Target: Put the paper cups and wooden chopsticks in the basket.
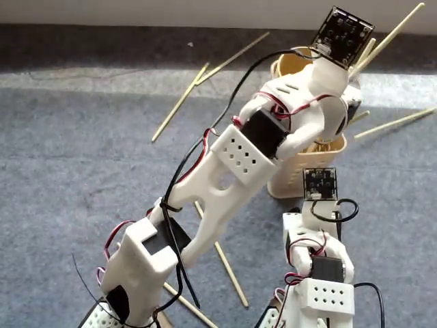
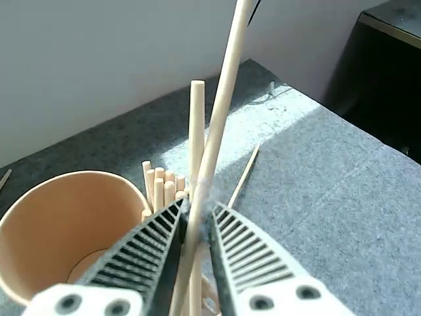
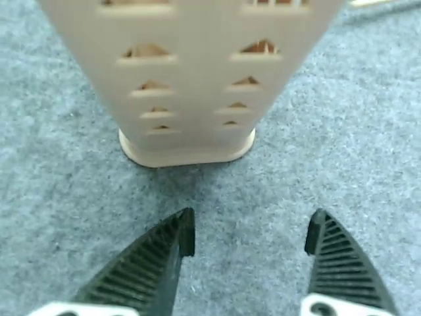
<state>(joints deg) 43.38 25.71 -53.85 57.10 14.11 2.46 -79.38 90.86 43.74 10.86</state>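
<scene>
readable text: none | circuit board [image 1: 343, 35], upper right of the high view: specks of print too small to read | second circuit board [image 1: 320, 183], lower right of the same view: marks also too small to read | numbers, brands, signs: none legible

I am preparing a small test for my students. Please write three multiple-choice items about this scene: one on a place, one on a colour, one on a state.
1. What stands straight ahead of the right gripper?
A. the basket
B. a paper cup
C. a pile of chopsticks

2. What colour is the mat on the table?
A. red
B. grey
C. green

3. In what state is the left gripper?
A. open and empty
B. shut on a cup
C. shut on a chopstick

Answers:
1 A, the basket's foot stands before the open jaws.
2 B, the mat looks grey in every view.
3 C, the jaws clamp the stick.
</scene>
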